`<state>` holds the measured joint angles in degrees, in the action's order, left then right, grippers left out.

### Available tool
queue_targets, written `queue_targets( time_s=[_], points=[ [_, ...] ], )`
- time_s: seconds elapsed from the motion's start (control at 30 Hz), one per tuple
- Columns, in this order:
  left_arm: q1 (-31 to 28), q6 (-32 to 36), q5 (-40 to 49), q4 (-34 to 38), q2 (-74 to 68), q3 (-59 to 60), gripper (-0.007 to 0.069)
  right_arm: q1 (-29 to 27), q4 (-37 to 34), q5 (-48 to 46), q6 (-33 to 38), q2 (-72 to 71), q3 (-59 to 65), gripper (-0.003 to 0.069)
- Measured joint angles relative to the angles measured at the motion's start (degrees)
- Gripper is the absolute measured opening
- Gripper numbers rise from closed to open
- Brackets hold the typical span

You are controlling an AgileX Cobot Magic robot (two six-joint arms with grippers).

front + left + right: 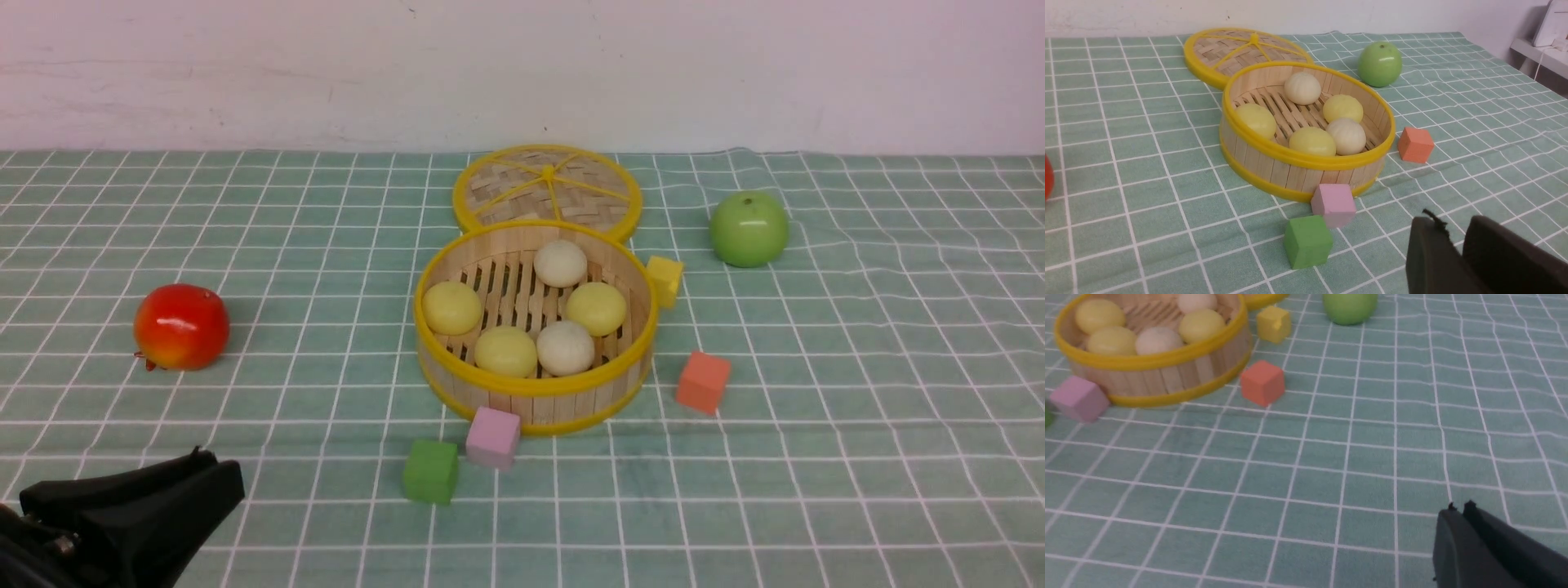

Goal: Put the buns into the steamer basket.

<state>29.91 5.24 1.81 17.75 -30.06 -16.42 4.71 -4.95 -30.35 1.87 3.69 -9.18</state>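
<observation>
The round bamboo steamer basket stands mid-table with several buns inside it. Three are pale yellow and two are beige-white. The same basket and its buns appear in the left wrist view. My left gripper hangs raised at the near left, well short of the basket, open by a narrow gap and empty. My right gripper is out of the front view. It is shut on nothing, above bare cloth to the right of the basket.
The woven lid lies flat behind the basket. A red pomegranate sits at the left and a green apple at the back right. Yellow, orange, pink and green cubes ring the basket.
</observation>
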Motion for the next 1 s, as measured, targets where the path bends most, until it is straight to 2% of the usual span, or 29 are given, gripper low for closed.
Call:
queue_targets(
  time_s=[0.07, 0.13, 1.0],
  points=[
    [0.0, 0.0, 0.0, 0.0, 0.0, 0.0, 0.0127, -1.25, 0.36, 4.64, 0.0, -3.71, 7.92, 0.0],
    [0.0, 0.0, 0.0, 0.0, 0.0, 0.0, 0.0128, -1.56, 0.78, 7.29, 0.0, -4.19, 9.76, -0.0003],
    [0.0, 0.0, 0.56, 0.0, -0.57, 0.0, 0.0155, -1.73, 1.59, 8.27, 0.0, -4.26, 9.98, -0.0001]
  ],
)
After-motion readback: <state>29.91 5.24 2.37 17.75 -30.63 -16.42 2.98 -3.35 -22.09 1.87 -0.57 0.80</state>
